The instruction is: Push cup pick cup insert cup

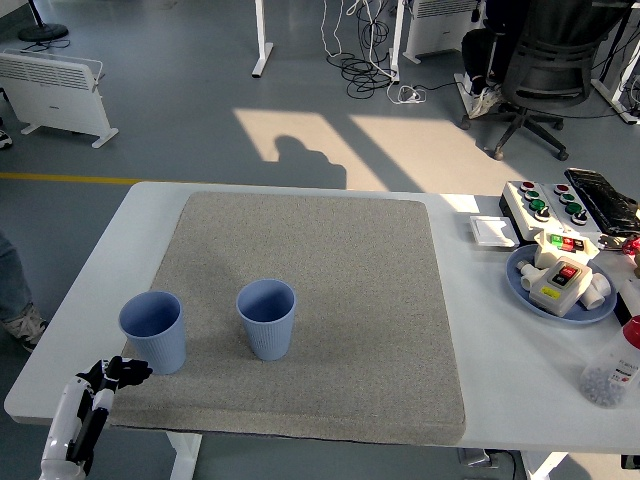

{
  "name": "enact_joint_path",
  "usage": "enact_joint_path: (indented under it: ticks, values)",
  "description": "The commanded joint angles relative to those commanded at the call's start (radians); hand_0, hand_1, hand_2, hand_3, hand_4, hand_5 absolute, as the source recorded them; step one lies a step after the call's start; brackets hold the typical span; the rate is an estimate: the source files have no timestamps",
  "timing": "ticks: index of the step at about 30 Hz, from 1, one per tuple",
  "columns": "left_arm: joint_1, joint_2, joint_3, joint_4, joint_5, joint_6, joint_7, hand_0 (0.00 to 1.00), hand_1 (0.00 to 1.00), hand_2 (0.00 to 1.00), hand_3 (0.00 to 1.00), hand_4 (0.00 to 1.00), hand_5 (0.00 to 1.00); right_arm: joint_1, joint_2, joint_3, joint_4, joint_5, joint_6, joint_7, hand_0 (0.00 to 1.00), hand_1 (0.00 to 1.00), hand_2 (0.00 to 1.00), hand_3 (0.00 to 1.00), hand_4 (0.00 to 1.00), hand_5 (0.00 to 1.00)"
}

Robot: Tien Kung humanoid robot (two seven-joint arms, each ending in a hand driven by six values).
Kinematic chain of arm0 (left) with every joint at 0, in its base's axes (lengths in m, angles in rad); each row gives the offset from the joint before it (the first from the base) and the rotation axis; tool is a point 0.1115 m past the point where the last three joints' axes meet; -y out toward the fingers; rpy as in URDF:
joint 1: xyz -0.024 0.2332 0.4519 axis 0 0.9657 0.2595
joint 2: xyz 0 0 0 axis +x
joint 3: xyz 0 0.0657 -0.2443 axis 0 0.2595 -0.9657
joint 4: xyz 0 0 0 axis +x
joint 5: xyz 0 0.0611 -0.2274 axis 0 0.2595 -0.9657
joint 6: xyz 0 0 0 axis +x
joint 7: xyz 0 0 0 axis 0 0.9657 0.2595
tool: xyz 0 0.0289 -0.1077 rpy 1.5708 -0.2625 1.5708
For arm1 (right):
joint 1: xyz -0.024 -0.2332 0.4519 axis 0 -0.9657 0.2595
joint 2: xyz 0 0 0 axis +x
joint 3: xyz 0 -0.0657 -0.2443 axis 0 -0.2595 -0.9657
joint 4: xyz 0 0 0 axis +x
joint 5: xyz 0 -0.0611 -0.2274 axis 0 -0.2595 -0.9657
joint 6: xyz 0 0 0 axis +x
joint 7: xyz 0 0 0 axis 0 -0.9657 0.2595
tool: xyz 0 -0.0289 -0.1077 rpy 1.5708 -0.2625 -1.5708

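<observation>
Two blue cups stand upright on a grey mat (330,260). The left cup (154,331) is near the mat's left edge. The middle cup (267,318) stands a short way to its right, apart from it. My left hand (118,375) comes in at the lower left corner, just below and left of the left cup, not touching it. Its black fingers are loosely extended and hold nothing. My right arm does not show.
A blue plate (525,287) with small devices sits at the right of the white table (500,350). Behind it are a button box (545,200) and a white square dish (493,231). A clear bottle (612,372) stands at the right edge.
</observation>
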Motion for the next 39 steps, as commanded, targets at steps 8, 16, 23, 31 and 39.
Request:
enact_joint_path:
  ticks: [8, 16, 23, 31, 39]
  values:
    - [-0.047, 0.026, 0.041, 0.020, 0.003, -0.030, 0.030, 0.676, 0.595, 0.547, 0.510, 0.646, 0.998, 0.001, 0.000, -0.002, 0.000, 0.003, 0.000, 0.001, 0.729, 0.663, 0.635, 0.571, 0.129, 0.368]
    - [-0.084, 0.037, 0.055, 0.078, -0.006, -0.037, 0.037, 0.691, 0.595, 0.547, 0.510, 0.647, 0.998, -0.004, 0.002, 0.004, 0.001, -0.005, 0.001, -0.003, 0.730, 0.663, 0.635, 0.571, 0.128, 0.368]
    - [-0.093, 0.044, 0.067, 0.106, -0.024, -0.043, 0.035, 0.687, 0.596, 0.548, 0.509, 0.646, 0.998, -0.012, 0.004, 0.008, 0.002, -0.012, 0.002, -0.005, 0.729, 0.663, 0.635, 0.571, 0.128, 0.368]
    - [-0.122, 0.060, 0.084, 0.143, -0.064, -0.043, 0.022, 0.685, 0.595, 0.547, 0.509, 0.645, 0.998, -0.020, 0.008, 0.012, 0.002, -0.021, 0.004, -0.008, 0.729, 0.663, 0.635, 0.572, 0.128, 0.368]
    - [-0.177, 0.051, 0.086, 0.197, -0.091, -0.049, 0.019, 0.685, 0.595, 0.546, 0.509, 0.643, 0.998, -0.026, 0.010, 0.015, 0.003, -0.026, 0.006, -0.010, 0.730, 0.665, 0.635, 0.571, 0.128, 0.369]
